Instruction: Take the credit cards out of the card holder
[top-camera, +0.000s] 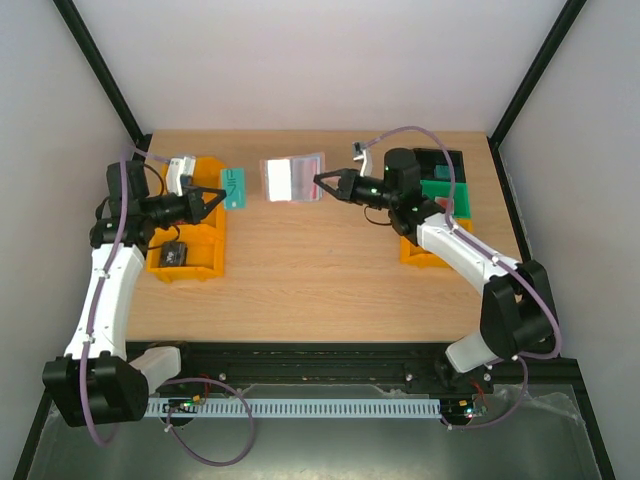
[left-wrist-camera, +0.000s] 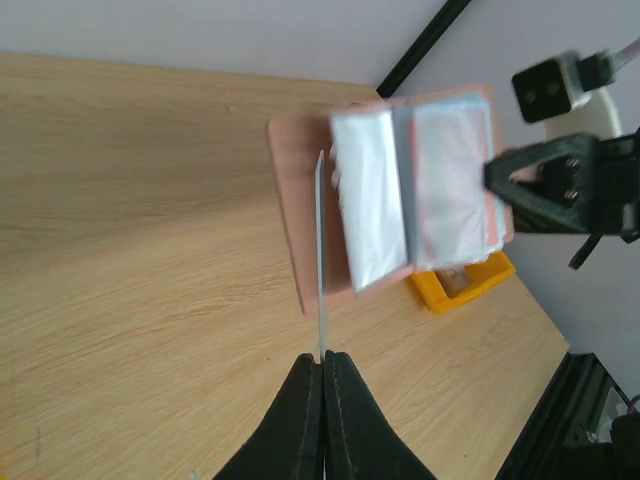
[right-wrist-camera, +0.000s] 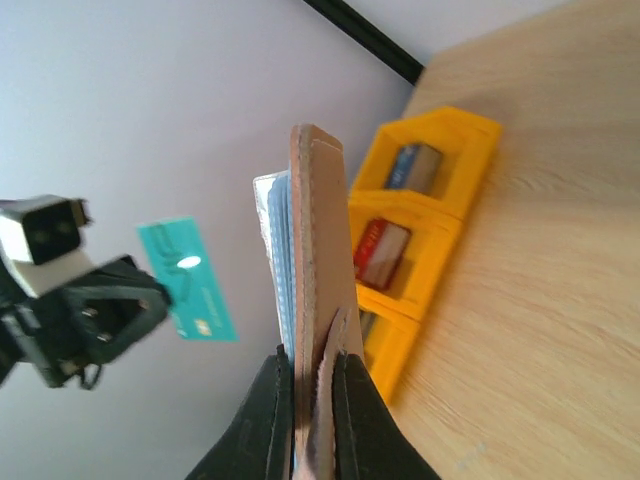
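Your left tool (top-camera: 221, 197) is pinched shut on a teal card (top-camera: 235, 188), held apart from the card holder (top-camera: 292, 178). Your right tool (top-camera: 320, 185) clamps the open holder's edge, raised above the bench (top-camera: 300, 280) near its far edge. Its pockets are too blurred to read.

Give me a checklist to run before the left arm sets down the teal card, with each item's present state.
1. Grip on the card: left gripper shut on the teal card, which stands edge-on between the fingers in the left wrist view: ok.
2. Extraction: teal card fully out of the card holder, with a gap between them: ok.
3. Grip on the holder: right gripper shut on the card holder's edge: ok.
4. Holder lying open, sleeves showing: ok.
5. Arms: the two grippers apart, not touching: ok.
6. Number of cards left in the sleeves: cannot tell.
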